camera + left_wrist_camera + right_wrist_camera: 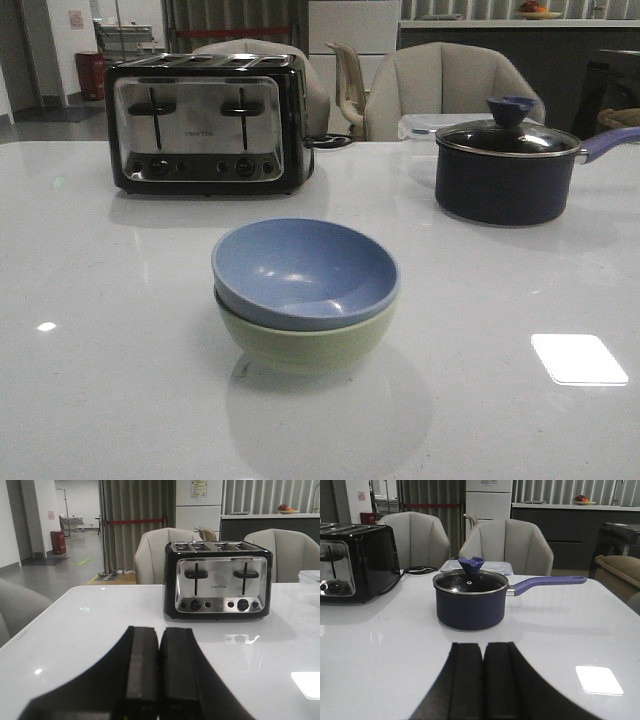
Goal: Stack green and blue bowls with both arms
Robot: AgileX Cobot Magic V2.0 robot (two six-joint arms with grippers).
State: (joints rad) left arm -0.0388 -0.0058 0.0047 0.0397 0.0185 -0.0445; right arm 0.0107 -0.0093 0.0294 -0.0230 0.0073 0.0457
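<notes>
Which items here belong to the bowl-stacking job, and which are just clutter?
Job items: blue bowl, nested in green bowl.

Clutter: toaster; lidded saucepan; clear container behind the saucepan.

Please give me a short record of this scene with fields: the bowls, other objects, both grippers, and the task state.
bowls: blue bowl nested inside green bowl, table centre
other objects: toaster behind on the left; lidded saucepan behind on the right
left gripper: shut, empty, facing the toaster
right gripper: shut, empty, facing the saucepan
task state: stack appears done
</notes>
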